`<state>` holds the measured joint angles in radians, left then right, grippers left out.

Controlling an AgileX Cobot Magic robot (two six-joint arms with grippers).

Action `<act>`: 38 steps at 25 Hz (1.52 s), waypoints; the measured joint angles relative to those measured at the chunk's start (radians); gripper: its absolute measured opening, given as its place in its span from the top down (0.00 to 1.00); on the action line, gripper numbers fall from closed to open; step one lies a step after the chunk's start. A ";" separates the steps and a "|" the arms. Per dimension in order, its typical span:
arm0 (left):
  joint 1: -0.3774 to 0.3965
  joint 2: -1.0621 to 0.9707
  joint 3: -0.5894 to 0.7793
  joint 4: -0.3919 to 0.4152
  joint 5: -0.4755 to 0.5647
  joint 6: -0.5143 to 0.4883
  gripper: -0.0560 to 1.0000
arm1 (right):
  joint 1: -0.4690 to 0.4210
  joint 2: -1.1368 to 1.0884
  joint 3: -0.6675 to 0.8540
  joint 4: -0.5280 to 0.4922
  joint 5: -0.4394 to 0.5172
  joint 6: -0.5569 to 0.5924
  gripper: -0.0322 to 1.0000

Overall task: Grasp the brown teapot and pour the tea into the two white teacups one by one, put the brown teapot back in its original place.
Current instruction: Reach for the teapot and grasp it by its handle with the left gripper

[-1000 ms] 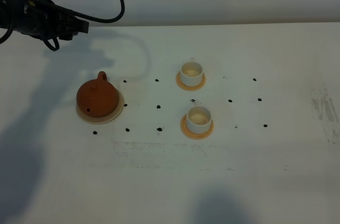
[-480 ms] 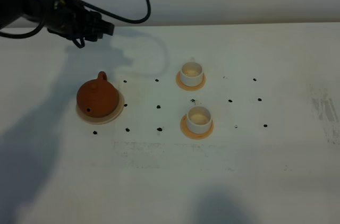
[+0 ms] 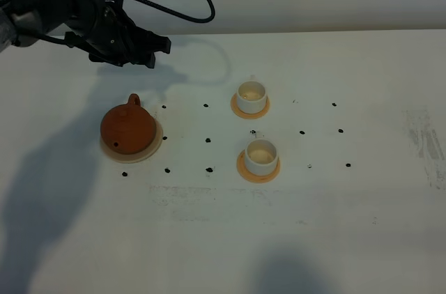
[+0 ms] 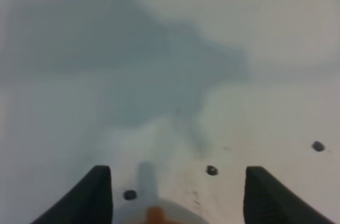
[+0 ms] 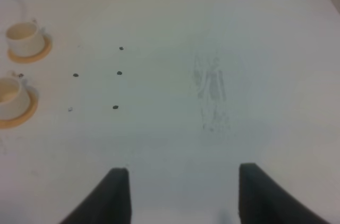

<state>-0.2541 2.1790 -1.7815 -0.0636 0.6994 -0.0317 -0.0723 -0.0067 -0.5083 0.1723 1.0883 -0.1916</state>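
Observation:
The brown teapot point(image 3: 127, 127) sits on its beige coaster point(image 3: 155, 146) at the left of the table, loop handle pointing away. The two white teacups point(image 3: 251, 95) point(image 3: 261, 155) stand to its right on small orange coasters and hold no tea that I can see. My left gripper point(image 3: 157, 53) hangs open high above the table beyond the teapot. In the left wrist view its fingers point(image 4: 98, 195) stand wide apart around a blurred orange handle tip point(image 4: 154, 214). My right gripper point(image 5: 183, 192) is open over bare table, with both cups point(image 5: 21, 38) point(image 5: 10, 96) far off.
Small black dots point(image 3: 208, 140) mark a grid across the white table point(image 3: 362, 224). A black cable point(image 3: 198, 1) loops off the left arm. Scuffed smears point(image 3: 421, 137) lie near the right edge.
The left arm has swung to the right, from the far left corner to above and beyond the teapot. Teapot and cups have not moved.

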 joint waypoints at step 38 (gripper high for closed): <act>0.043 0.108 0.000 -0.030 0.065 -0.026 0.43 | 0.000 0.000 0.000 0.001 -0.001 0.000 0.54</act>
<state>-0.2111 2.2867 -1.7815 -0.0939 0.7642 -0.0575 -0.0723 -0.0067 -0.5083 0.1735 1.0873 -0.1916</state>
